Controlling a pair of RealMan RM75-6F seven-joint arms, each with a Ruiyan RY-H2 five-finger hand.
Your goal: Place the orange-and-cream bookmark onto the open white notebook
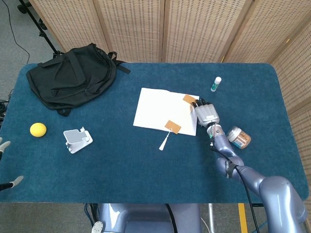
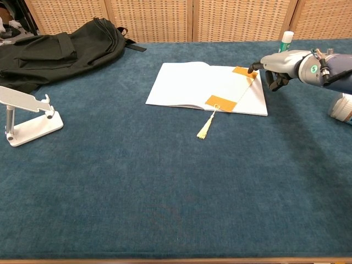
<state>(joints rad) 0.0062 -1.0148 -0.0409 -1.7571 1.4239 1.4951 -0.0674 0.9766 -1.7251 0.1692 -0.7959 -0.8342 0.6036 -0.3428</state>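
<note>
The open white notebook [image 1: 155, 108] [image 2: 187, 82] lies flat on the blue table, right of centre. The orange-and-cream bookmark [image 1: 172, 127] [image 2: 233, 87] rests slantwise on its right page, with the cream tassel [image 1: 164, 141] [image 2: 205, 128] trailing off the near edge onto the cloth. My right hand [image 1: 206, 112] [image 2: 280, 65] hovers at the notebook's right edge and holds nothing. One fingertip [image 2: 251, 69] reaches to the bookmark's far orange end; whether it touches is unclear. My left hand shows only its fingertips, at the left edge of the head view.
A black backpack [image 1: 73, 75] [image 2: 49, 49] fills the far left. A yellow ball [image 1: 38, 129] and a white phone stand [image 1: 77, 140] [image 2: 25, 118] sit near the left edge. A small bottle [image 1: 215, 84] [image 2: 285, 41] and a jar [image 1: 239, 137] [image 2: 342, 107] flank my right arm.
</note>
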